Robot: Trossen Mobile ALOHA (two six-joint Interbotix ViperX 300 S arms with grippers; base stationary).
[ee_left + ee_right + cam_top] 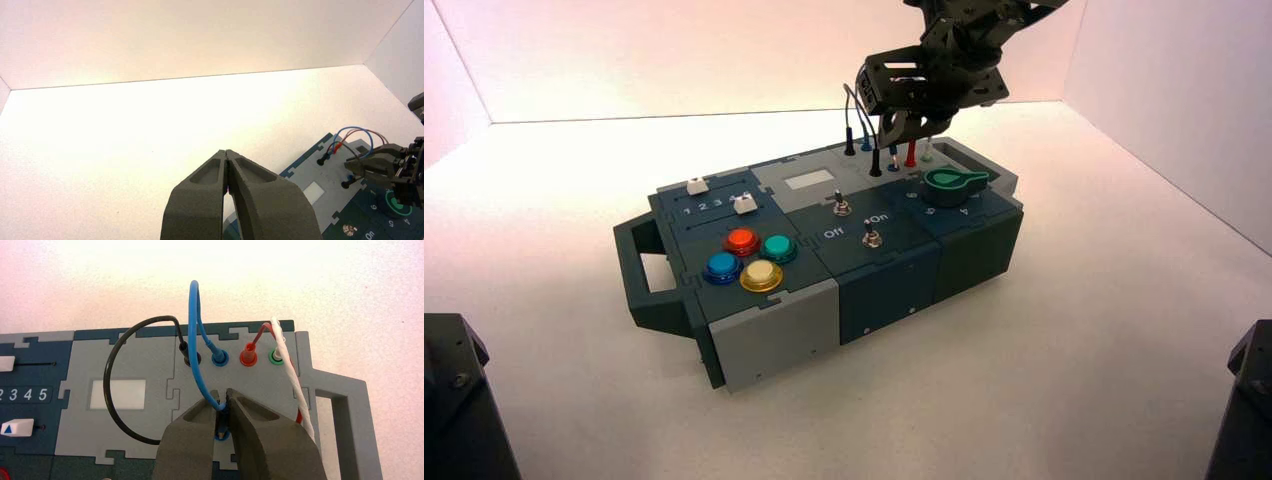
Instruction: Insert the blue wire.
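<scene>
- The box could creep toward 6 or 12 o'clock if the push lands off-line, carrying the socket out from under the plug.
- The right gripper, at the box's 1 o'clock, is clamped on the blue wire's near plug; coming down tilted, it could knock the green knob, close at its 4 o'clock.
- The left gripper waits well apart from the wires, jaws together; little risk there.
- The black wire passes close by the right gripper and could be snagged or dragged.
- The blue wire arches to its seated far plug; its springiness may twist the held plug.
- The near plug's metal pin is at the near blue socket; whether it has entered I cannot tell. Slightly off-centre, it would catch the rim and slip in the grip.
</scene>
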